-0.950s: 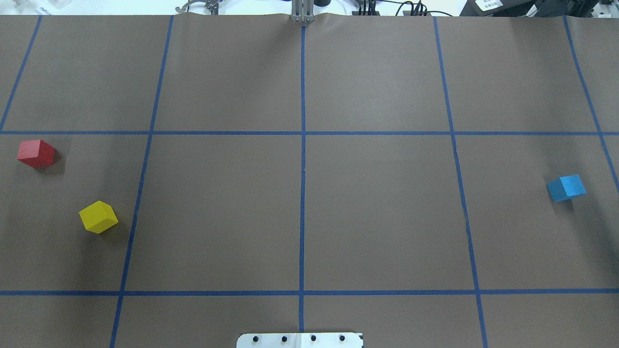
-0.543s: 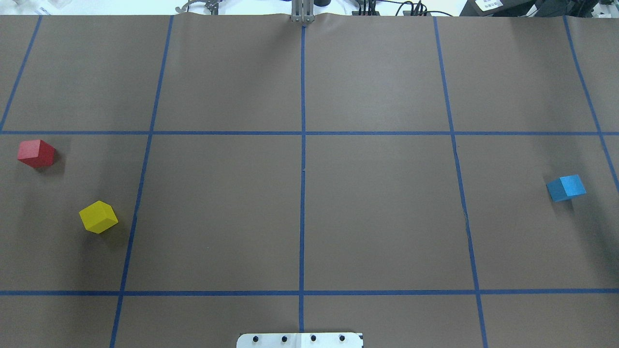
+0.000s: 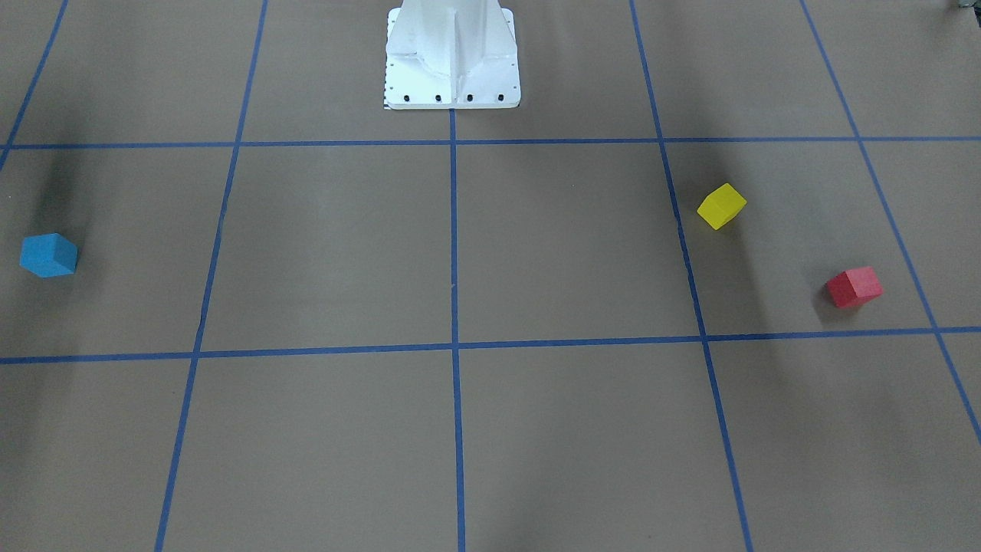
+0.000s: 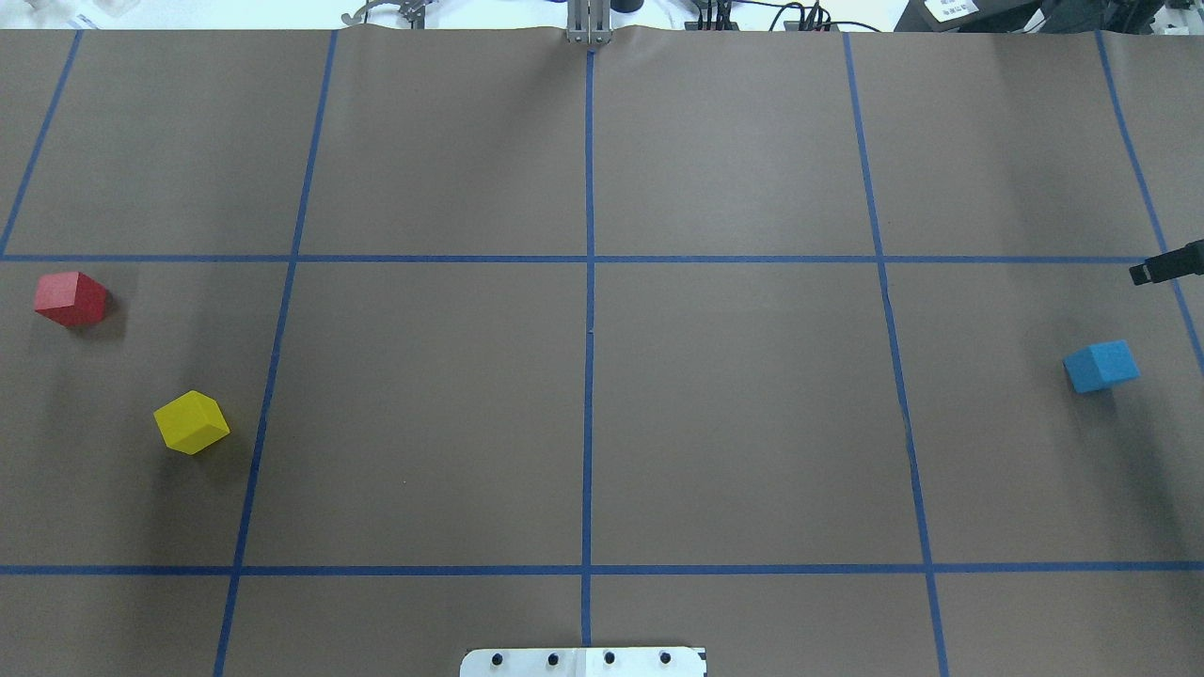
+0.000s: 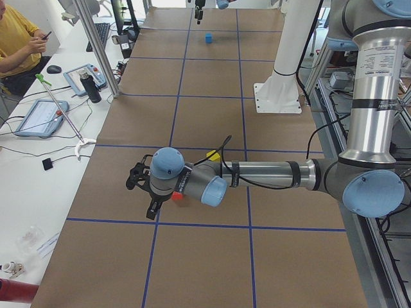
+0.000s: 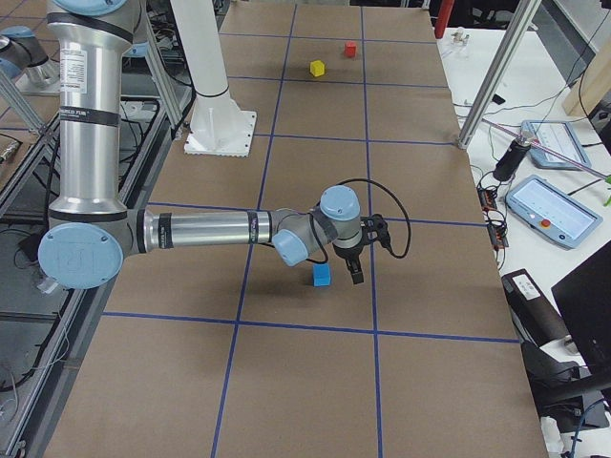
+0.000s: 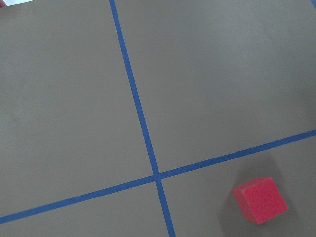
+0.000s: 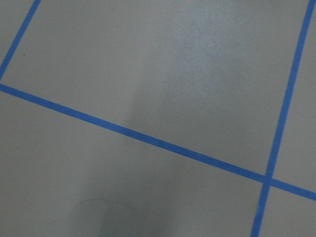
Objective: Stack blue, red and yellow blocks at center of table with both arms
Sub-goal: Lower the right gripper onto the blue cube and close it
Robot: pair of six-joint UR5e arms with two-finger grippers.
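The red block point(image 4: 71, 298) and the yellow block point(image 4: 191, 422) lie at the table's left side, and the blue block point(image 4: 1101, 366) at its right. In the exterior left view my left gripper point(image 5: 142, 191) hovers beside the red block point(image 5: 178, 197), which its wrist partly hides. The left wrist view shows the red block point(image 7: 260, 200) at lower right, with no fingers. In the exterior right view my right gripper point(image 6: 357, 272) is close beside the blue block point(image 6: 322, 276). I cannot tell whether either gripper is open or shut.
Blue tape lines divide the brown table point(image 4: 734, 414) into squares. The white robot base point(image 3: 452, 54) stands at the near middle edge. A dark tip of the right arm point(image 4: 1166, 265) shows at the overhead view's right edge. Operators' tablets lie beyond the far edge.
A dark part of the right arm has come into the overhead view at the right edge, above the blue block. The three blocks have not moved.
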